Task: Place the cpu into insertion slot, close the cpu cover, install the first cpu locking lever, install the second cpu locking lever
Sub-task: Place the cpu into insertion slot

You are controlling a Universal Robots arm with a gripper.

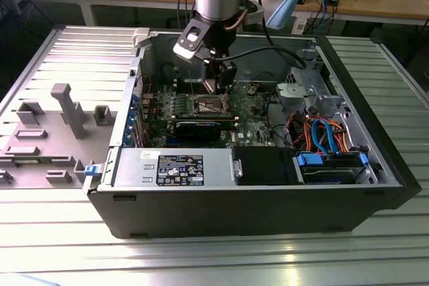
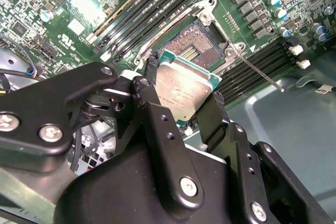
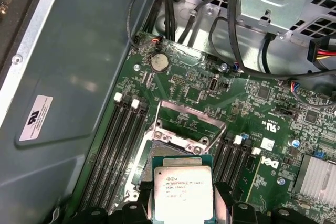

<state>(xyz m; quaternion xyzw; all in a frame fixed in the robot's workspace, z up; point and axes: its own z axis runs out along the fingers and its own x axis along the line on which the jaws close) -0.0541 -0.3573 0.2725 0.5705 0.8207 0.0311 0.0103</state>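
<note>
Inside the open computer case (image 1: 268, 192) on the table (image 1: 201, 259), our pincer (image 1: 220, 84) hangs right over the insertion slot (image 1: 211, 104). In both wrist views the pincer (image 2: 184, 95) (image 3: 181, 192) squeezes the cpu (image 2: 185, 92) (image 3: 182, 190) by two of its sides. The cpu is up in the air, close above the insertion slot (image 2: 195, 45) and not in it yet. The cpu cover (image 3: 178, 132) stands open, and a thin lever (image 2: 257, 72) sticks out beside the slot.

We think a few things could go wrong. If the cpu goes down crooked or turned the wrong way, it could bend the tiny gold pins. If it drifts sideways, a corner could bump the slot's rim or the open cover. If the squeeze is too soft, the smooth chip could slip and fall.
</note>
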